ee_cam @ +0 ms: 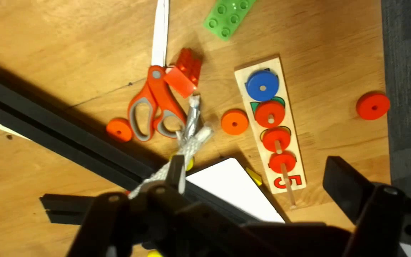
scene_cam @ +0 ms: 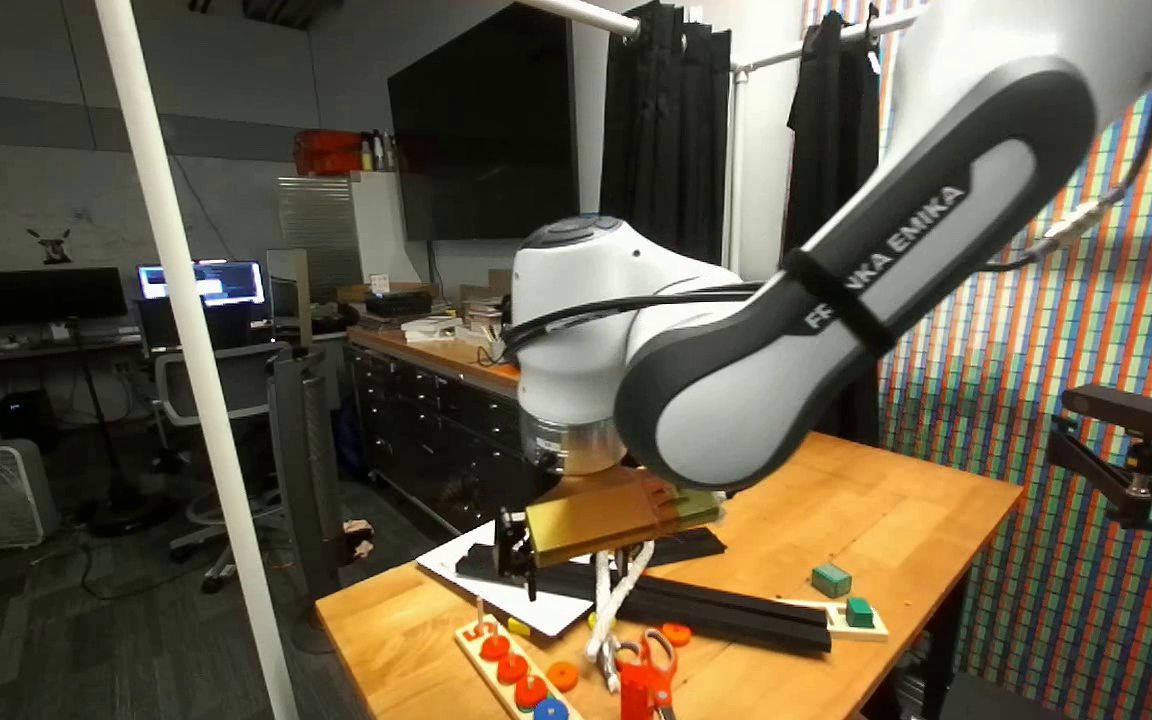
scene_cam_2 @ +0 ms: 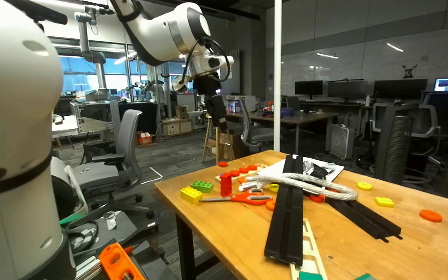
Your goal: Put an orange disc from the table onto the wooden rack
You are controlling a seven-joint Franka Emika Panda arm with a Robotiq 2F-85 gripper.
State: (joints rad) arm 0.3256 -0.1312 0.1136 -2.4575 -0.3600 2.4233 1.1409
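Note:
The light-brown table [scene_cam: 886, 520] carries several orange or red-orange discs. An orange disc [ee_cam: 242, 123] lies flat beside the pale wooden rack [ee_cam: 240, 78] in the wrist view. Another disc [ee_cam: 114, 130] lies by the scissors. A red-orange disc [ee_cam: 366, 107] lies near the table edge. The rack has pegs, a printed 5, a blue disc and red-orange discs on it. It also shows in both exterior views [scene_cam: 472, 645] [scene_cam_2: 263, 166]. My gripper [ee_cam: 257, 171] is open and empty, above the table. Its tips straddle the rack's 5 end only in the wrist view's line of sight.
Red-handled scissors [ee_cam: 162, 96] and a red brick [ee_cam: 182, 82] lie near the discs. Black tracks [scene_cam_2: 284, 225], white rope [scene_cam_2: 350, 193] and a white board [ee_cam: 230, 192] lie across the table. A pale wooden strip [scene_cam_2: 309, 251] sits under a track. A green brick [ee_cam: 227, 18] lies farther off.

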